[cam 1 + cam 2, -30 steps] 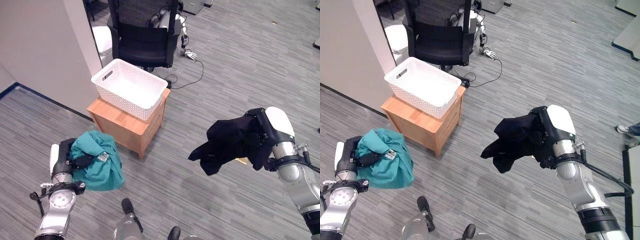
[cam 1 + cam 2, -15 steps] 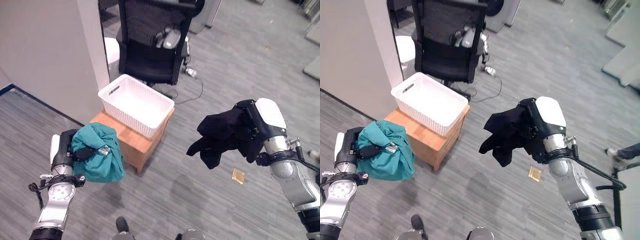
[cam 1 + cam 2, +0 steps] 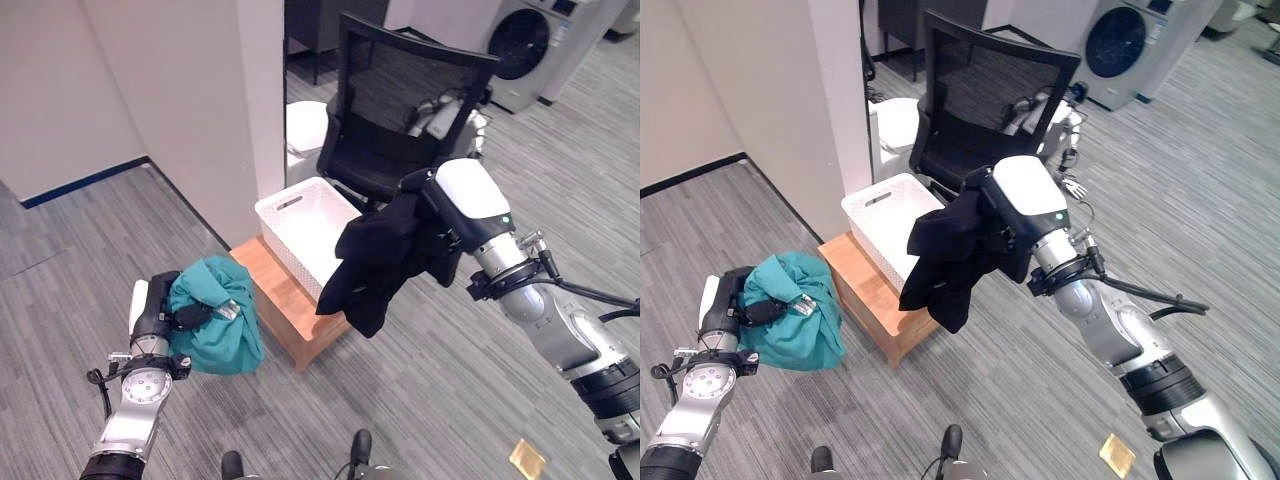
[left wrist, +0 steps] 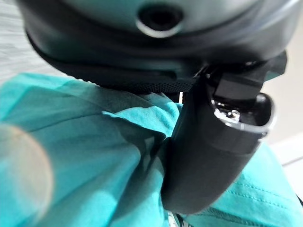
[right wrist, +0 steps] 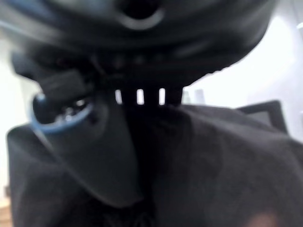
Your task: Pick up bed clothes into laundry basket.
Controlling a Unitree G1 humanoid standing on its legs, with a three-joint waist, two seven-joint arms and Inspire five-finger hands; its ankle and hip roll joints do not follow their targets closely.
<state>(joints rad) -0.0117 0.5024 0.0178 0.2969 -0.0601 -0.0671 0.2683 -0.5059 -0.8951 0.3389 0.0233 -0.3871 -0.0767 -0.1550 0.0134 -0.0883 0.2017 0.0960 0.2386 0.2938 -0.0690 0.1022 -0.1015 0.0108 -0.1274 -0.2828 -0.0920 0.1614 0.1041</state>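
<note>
Black garment (image 3: 375, 262) over laundry basket (image 3: 300, 228)

Silver-grey jointed metal arms (image 3: 560, 335) with black bands; dark right hand (image 3: 445, 235) capped by a glossy white cover, seemingly; dark left hand (image 3: 160, 315).

Overhead stereo pair; close wrist cameras
</note>
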